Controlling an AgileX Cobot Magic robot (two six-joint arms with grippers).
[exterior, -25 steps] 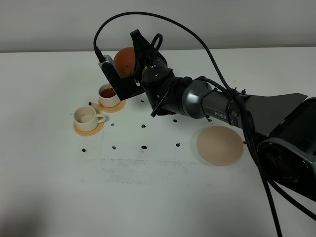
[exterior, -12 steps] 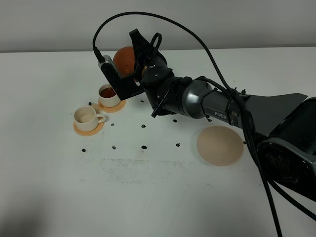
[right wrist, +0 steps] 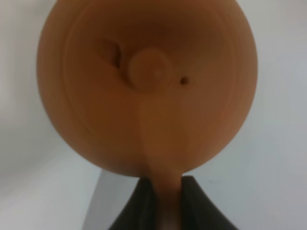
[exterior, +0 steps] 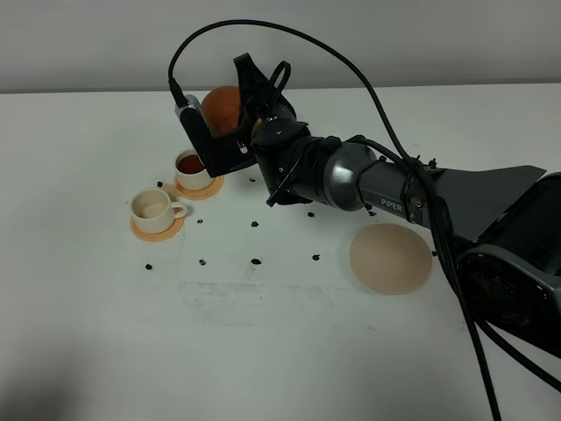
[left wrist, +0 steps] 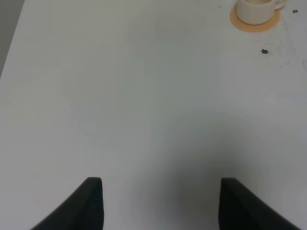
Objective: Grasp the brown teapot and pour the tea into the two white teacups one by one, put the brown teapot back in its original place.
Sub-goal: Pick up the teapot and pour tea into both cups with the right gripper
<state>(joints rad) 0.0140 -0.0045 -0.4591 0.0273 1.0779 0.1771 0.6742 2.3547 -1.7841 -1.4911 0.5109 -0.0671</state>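
My right gripper [exterior: 244, 116] reaches across to the left side and is shut on the loop handle of the brown teapot [exterior: 223, 106], held in the air just behind the far cup. In the right wrist view the teapot [right wrist: 146, 86] fills the frame, lid knob facing the camera, with the handle pinched in the gripper [right wrist: 162, 203]. The far white teacup [exterior: 193, 169] holds dark tea and stands on an orange coaster. The near white teacup [exterior: 153, 208] shows a pale inside; it also shows in the left wrist view [left wrist: 256, 9]. The beige disc [exterior: 390, 259] lies bare at the right. My left gripper [left wrist: 160, 206] is open and empty.
Several small dark specks [exterior: 255, 260] lie scattered on the white table [exterior: 263, 351] around the cups and the middle. A black cable [exterior: 351, 70] arcs over the right arm. The wall runs along the table's far edge.
The right gripper with the teapot has stayed in about the same place. The cups and the disc have not moved.
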